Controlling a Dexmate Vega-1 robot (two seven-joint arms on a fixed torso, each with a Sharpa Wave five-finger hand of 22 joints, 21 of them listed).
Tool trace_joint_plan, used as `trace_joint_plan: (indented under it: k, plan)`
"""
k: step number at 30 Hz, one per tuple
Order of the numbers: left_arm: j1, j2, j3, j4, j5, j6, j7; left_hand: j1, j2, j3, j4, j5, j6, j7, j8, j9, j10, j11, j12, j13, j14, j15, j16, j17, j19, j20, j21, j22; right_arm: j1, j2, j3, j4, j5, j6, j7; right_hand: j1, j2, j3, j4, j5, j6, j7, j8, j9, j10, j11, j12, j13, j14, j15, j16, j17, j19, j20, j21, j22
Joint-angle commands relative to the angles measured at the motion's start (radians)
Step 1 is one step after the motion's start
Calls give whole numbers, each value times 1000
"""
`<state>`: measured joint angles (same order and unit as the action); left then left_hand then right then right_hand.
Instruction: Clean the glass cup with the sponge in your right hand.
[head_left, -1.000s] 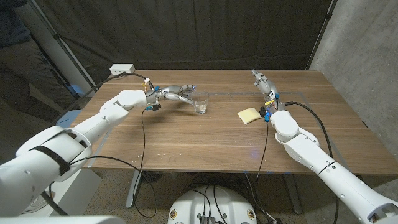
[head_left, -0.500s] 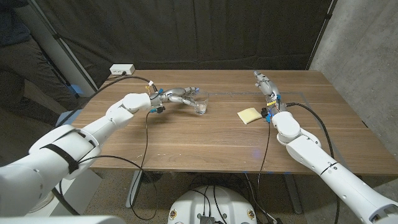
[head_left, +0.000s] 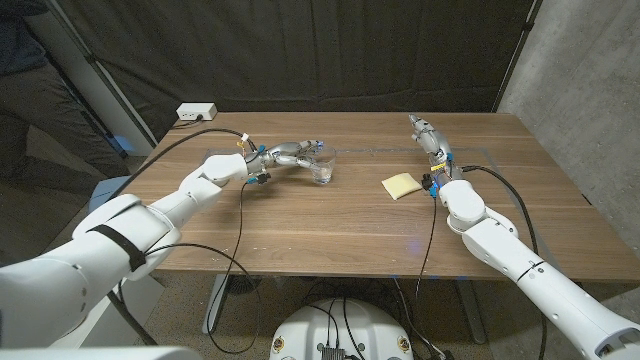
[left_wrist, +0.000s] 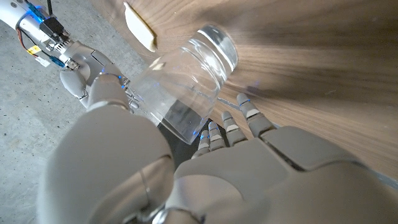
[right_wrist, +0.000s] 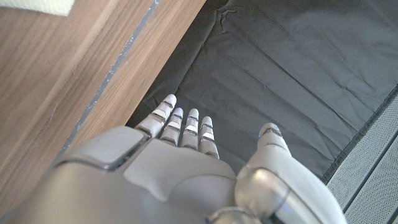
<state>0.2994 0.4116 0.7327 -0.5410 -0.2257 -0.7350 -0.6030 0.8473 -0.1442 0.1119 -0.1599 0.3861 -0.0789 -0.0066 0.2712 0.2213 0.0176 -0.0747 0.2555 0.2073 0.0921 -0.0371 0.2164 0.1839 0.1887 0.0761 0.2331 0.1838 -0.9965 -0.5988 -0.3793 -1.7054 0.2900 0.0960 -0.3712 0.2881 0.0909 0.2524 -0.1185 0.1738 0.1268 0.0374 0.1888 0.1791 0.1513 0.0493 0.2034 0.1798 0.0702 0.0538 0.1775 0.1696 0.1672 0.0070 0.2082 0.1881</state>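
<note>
Clear glass cup stands left of the frame's centre, the left hand touching it with fingers apart, not yet clamped; no writing is readable; the yellow sponge lies right of centre beside the right hand, fingers straight and empty; a white power strip sits upper left; the left arm has reached closer.

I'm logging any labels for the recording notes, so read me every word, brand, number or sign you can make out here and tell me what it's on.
No readable text in any view.
Glass cup: clear, no print visible.
Sponge: plain yellow, no label.
White power strip at the table's far left corner: any marking is too small to read.
Left hand and right hand: small yellow and blue tags near the wrists, too small to read.
</note>
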Motion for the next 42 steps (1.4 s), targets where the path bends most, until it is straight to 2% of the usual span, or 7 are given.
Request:
trace_joint_plan:
  k: [1,6,11,17,21,30,42]
  plan:
    - [-38,-75,9,120,-28,-30,-27,57,9,-9,2,-13,112,-35,53,10,89,-30,21,5,64,-58,15,4,32,-3,9,7,-13,-4,8,-11,2,0,-8,-3,-10,-7,0,2,12,-1,2,4,6,-3,5,2,6,4,1,3,2,0,8,5]
    - [-43,-85,13,130,-30,-33,-23,101,18,-11,7,-28,203,-80,100,18,173,-90,41,10,132,-103,21,6,71,-6,19,8,-18,-7,12,-17,3,-1,-11,-3,-9,-7,0,2,12,-1,2,4,5,-3,4,2,7,4,1,3,2,0,8,5]
    - [-34,-87,9,124,-33,-42,-1,134,38,-8,16,-46,301,-100,155,27,264,-114,74,19,206,-130,29,14,102,-13,26,11,-21,-8,15,-19,5,-1,-11,-3,-9,-8,0,3,12,-1,2,4,6,-3,5,2,7,5,1,3,2,0,8,5]
    - [-4,-93,-16,110,-58,-46,53,215,117,30,25,-122,487,-104,276,49,455,-123,153,42,395,-166,73,50,183,-48,58,20,-20,-10,14,-16,4,2,-6,-4,-9,-8,1,3,12,-1,2,4,6,-1,4,2,7,5,1,3,3,-1,8,5]
    - [18,-105,-44,107,-92,-36,74,274,152,59,20,-191,646,-125,378,58,618,-129,213,55,567,-183,113,79,250,-79,97,30,-18,-10,13,-15,2,1,-5,-4,-8,-9,1,3,12,0,2,5,5,-3,4,2,6,4,1,3,2,-1,8,5]
    - [21,-111,-61,108,-114,-26,61,294,167,72,20,-195,673,-116,404,60,657,-129,227,61,618,-185,120,95,263,-86,112,36,-15,-26,4,-41,-42,-41,-32,-1,-6,-8,0,3,11,-1,1,5,5,-3,4,2,13,3,3,3,5,-1,10,5]
    - [24,-110,-86,96,-144,-32,31,301,179,81,24,-194,668,-112,414,62,653,-127,225,66,617,-181,110,105,256,-79,117,39,-23,-71,-24,-141,-174,-226,-111,44,-2,7,-25,8,59,-7,18,6,52,2,20,4,66,-7,15,3,26,5,17,5]
